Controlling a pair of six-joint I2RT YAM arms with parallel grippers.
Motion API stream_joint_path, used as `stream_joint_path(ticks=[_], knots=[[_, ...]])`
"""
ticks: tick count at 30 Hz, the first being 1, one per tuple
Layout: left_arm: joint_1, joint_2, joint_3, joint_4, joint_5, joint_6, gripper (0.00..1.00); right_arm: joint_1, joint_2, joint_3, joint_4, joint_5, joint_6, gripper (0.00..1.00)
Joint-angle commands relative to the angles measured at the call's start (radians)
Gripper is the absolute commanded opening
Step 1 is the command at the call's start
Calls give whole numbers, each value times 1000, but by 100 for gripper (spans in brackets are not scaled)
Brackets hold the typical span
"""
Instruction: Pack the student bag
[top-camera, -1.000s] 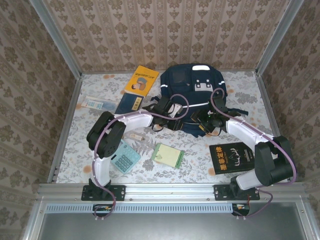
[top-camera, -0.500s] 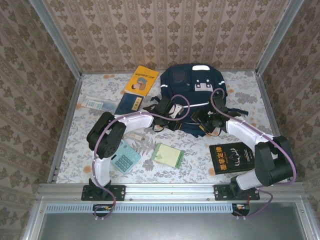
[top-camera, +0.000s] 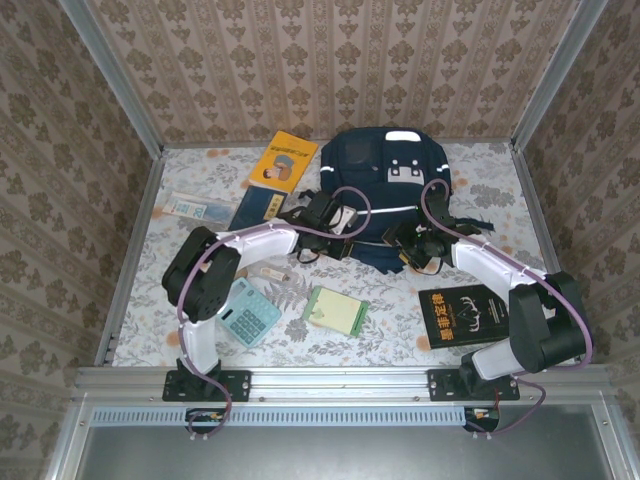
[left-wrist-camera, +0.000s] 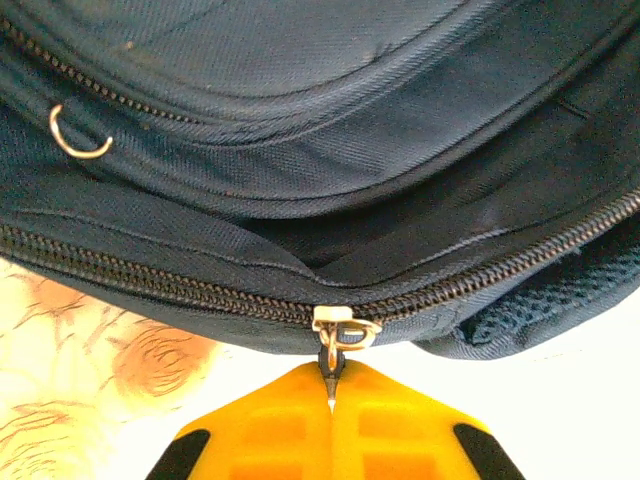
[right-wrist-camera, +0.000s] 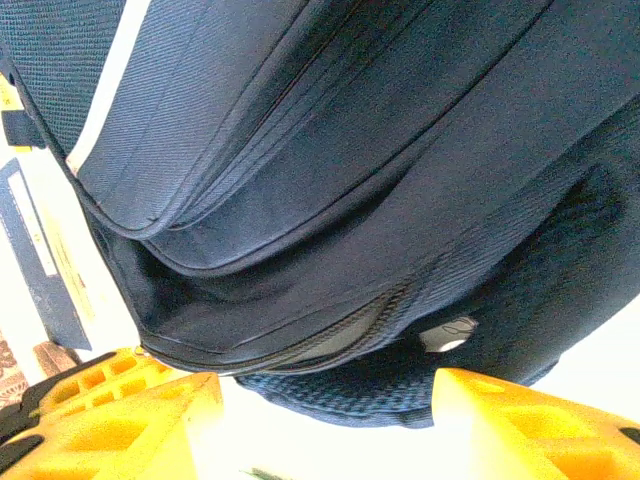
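Now that our left hand (left-wrist-camera: 330, 402) has snapped shut on the zip pull (left-wrist-camera: 333, 352), we've finally got hold of the bag (top-camera: 385, 165), which lies at the back middle of the bench (top-camera: 490, 190). Right hand (right-wrist-camera: 325, 390) sits open at its near edge. Unzipping comes next, we reckon.

The room is bright and the light falls evenly from above; on the table (top-camera: 480, 180) the arms throw only faint, short shadows; the top view is sharp from edge to edge. In both wrist views the surface under the student bag (left-wrist-camera: 300, 150) burns out to white glare; the weave and the zipper pull (left-wrist-camera: 345, 330) are crisp; the dark folds in the right wrist view lose detail.
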Motion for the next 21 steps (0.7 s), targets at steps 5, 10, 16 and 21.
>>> stream_joint_path(ticks=[5,10,16,21], knots=[[25,-34,6,-36,13,26,0,8,-11,-5,0,13,16,59],[9,-23,28,-42,17,31,0,12,-11,3,6,10,17,59],[-13,-29,37,-53,-5,49,0,19,2,13,64,-4,59,48],[-20,-22,38,-53,-7,50,0,31,49,65,77,-5,79,35]])
